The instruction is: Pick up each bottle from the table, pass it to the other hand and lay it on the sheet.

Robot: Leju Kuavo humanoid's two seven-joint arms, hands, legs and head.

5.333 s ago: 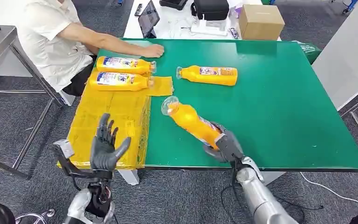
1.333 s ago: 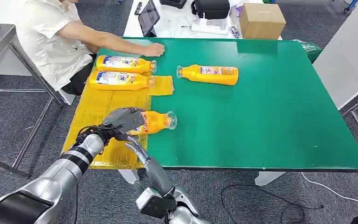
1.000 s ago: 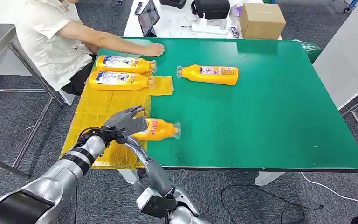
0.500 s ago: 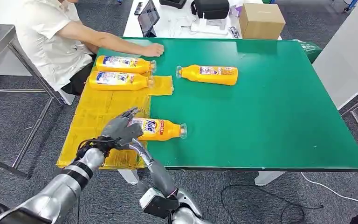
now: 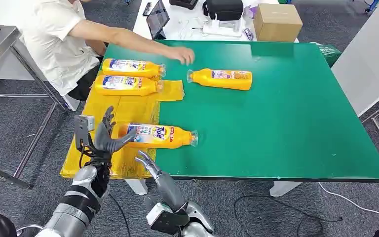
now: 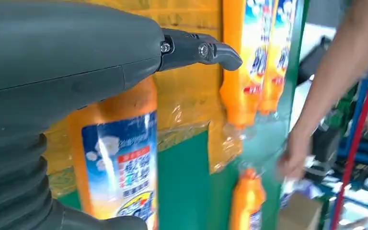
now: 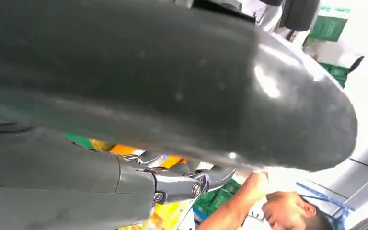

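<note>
An office or lab workroom is suggested; grey carpet (image 5: pixel 10 128) is laid underfoot; a white desk (image 5: pixel 187 22) is loaded with a tablet (image 5: pixel 157 19), cables and a cardboard box (image 5: pixel 276 22).

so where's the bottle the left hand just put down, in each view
Head view: the near bottle lies at lower left, half on the yellow sheet.
Left wrist view: it sits beside the left hand.
Right wrist view: too hidden to tell.
Shared landmark: the yellow sheet.
</note>
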